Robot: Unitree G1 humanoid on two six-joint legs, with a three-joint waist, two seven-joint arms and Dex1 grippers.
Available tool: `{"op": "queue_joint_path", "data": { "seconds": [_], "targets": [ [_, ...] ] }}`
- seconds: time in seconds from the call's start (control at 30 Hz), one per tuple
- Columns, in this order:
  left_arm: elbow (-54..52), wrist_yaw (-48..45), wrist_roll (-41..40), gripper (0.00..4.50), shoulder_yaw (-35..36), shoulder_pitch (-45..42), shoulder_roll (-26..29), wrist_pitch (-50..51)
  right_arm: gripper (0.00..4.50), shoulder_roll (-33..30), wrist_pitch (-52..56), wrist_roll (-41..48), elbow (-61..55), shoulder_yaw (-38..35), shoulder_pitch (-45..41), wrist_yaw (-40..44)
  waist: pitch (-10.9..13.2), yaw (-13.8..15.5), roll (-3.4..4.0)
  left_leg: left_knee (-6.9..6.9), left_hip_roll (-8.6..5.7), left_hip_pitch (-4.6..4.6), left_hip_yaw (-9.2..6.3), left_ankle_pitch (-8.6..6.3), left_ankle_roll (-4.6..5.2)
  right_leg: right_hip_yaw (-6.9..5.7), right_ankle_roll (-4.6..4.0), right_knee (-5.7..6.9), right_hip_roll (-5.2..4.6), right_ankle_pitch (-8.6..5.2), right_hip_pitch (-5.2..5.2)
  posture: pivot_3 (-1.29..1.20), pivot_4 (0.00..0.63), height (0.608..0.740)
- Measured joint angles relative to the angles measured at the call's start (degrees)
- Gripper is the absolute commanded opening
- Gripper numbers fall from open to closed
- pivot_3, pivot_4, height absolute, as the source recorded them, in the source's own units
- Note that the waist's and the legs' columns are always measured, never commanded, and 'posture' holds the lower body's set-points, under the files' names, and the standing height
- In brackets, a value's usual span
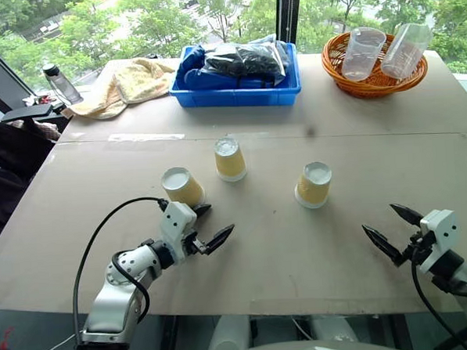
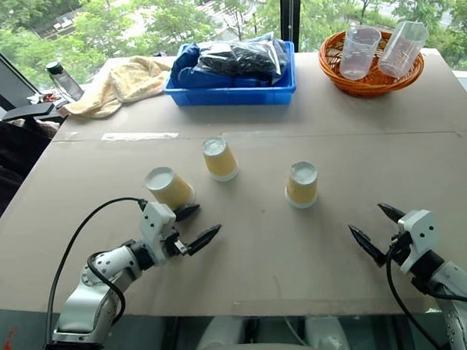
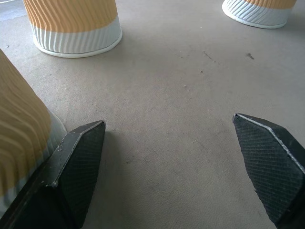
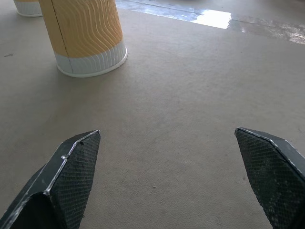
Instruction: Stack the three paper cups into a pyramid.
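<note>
Setting: I'm looking down on a tan board table (image 1: 284, 251) by a window with trees outside.
Head view, back edge: a blue bin (image 1: 237, 85) of dark bagged items, a wicker basket (image 1: 375, 81) with two clear plastic cups (image 1: 362, 52), a yellowish towel (image 1: 127, 85) and a bottle (image 1: 60, 82).
Head view, cups: I count three paper cups, all upside down and standing apart, unstacked. The left cup (image 1: 182, 186) is just beyond my left gripper, the middle cup (image 1: 229, 159) sits further back, the right cup (image 1: 314, 184) is toward my right side.
Head view, left gripper (image 1: 208, 226): spread wide, empty; its far finger lies beside the left cup's base.
Head view, right gripper (image 1: 393, 227): spread wide, empty, well apart from the right cup.
Left wrist view: one finger (image 3: 78, 164) rests right against the left cup's white rim; whether it presses, I cannot tell. The other two cups stand ahead.
Right wrist view: fingers (image 4: 71, 176) wide apart over bare board, the right cup ahead and off to one side.
</note>
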Motion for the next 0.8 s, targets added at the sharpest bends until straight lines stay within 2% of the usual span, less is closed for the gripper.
{"op": "queue_joint_path", "data": {
  "seconds": [0.1,0.23,0.8],
  "targets": [
    [0.0,0.0,0.0,4.41,0.1,0.1,-0.1,-0.1,4.5,-0.2,0.5,0.1,0.1,0.1,-0.8,0.1,0.0,-0.1,-0.01,0.0,0.0,0.01,0.0,-0.01,0.01,0.0,0.0,0.02,0.0,0.0,0.0,0.0,0.15,0.74],
    [2.0,0.5,0.5,4.41,-0.1,0.1,-2.0,-3.6,4.5,-2.5,1.7,1.0,1.5,0.0,-6.2,1.4,0.1,-0.3,-0.01,0.03,0.0,0.1,0.03,-0.01,0.02,0.02,0.01,0.09,0.03,0.01,0.03,0.0,0.15,0.74],
    [-1.6,1.7,-0.5,4.41,0.1,3.8,-3.9,-6.2,4.5,-4.1,4.1,2.7,2.2,0.0,-7.1,5.6,0.1,-0.2,-0.07,0.07,0.0,0.02,0.0,-0.01,0.02,-0.01,0.01,0.1,0.03,0.01,0.01,0.0,0.15,0.74]
  ]
}}
